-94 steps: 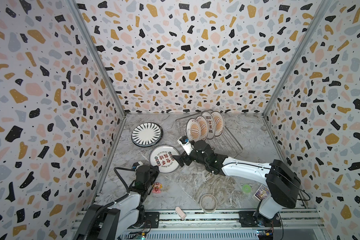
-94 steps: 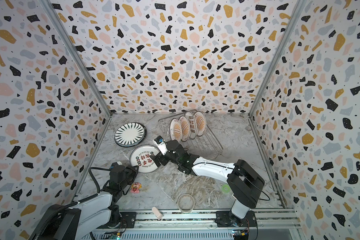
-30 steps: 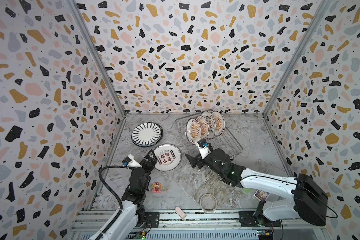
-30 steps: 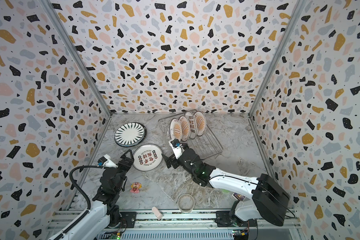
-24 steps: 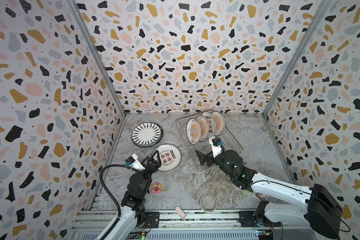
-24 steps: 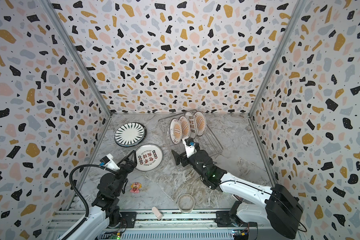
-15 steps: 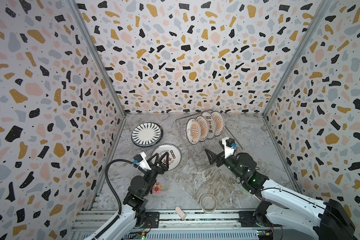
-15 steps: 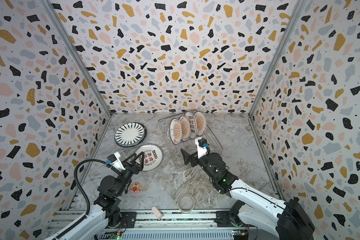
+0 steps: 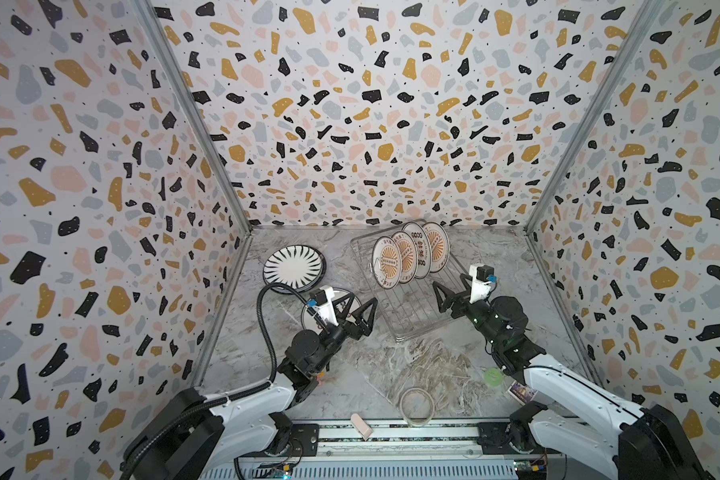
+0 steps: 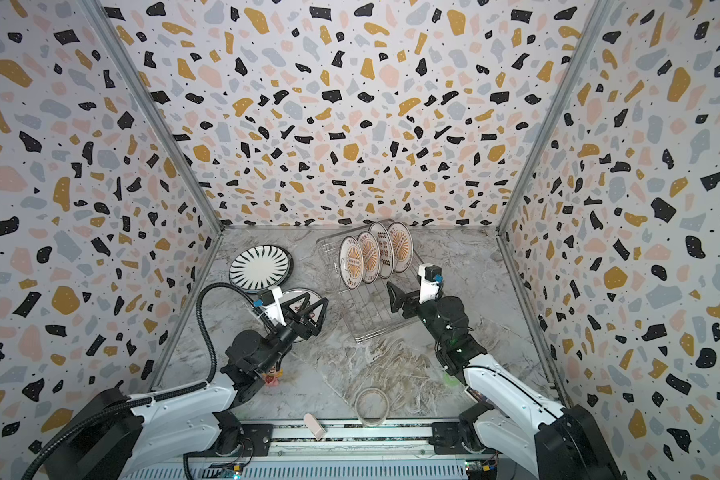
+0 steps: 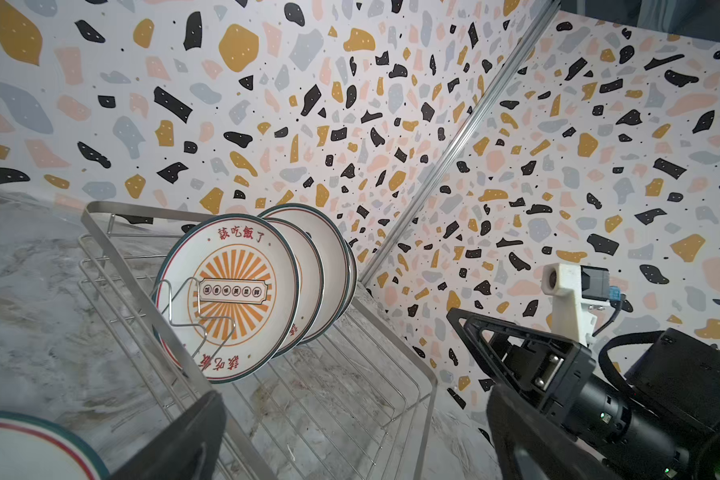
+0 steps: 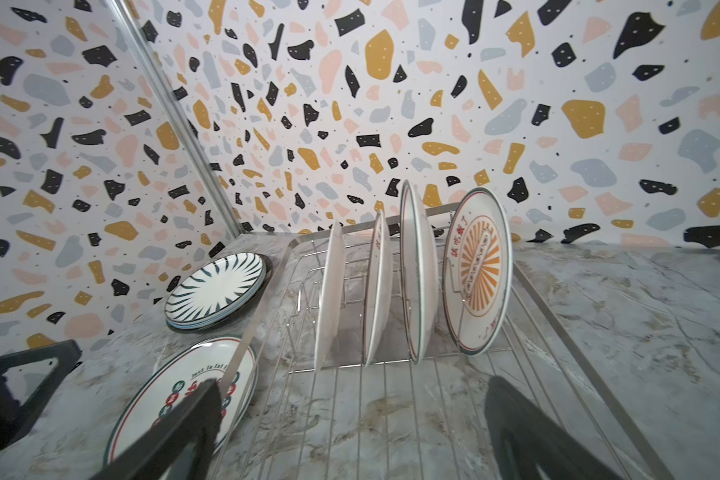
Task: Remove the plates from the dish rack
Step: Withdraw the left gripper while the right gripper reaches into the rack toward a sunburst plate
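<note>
Swung right gripper (image 9: 447, 295) back toward the rack (image 9: 416, 318) and lifted left gripper (image 9: 362, 302), both spread and empty, four plates (image 9: 387, 262) upright inside; between picks, next likely needed a pinch on the nearest rim.

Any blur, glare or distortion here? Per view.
Top views: even light, soft shadows, no glare; rack sharp. Left wrist: plates crisp, left end effector's fingers soft. Right wrist: softer overall, right end effector's fingers blurred, wall seam slightly bowed.
</note>
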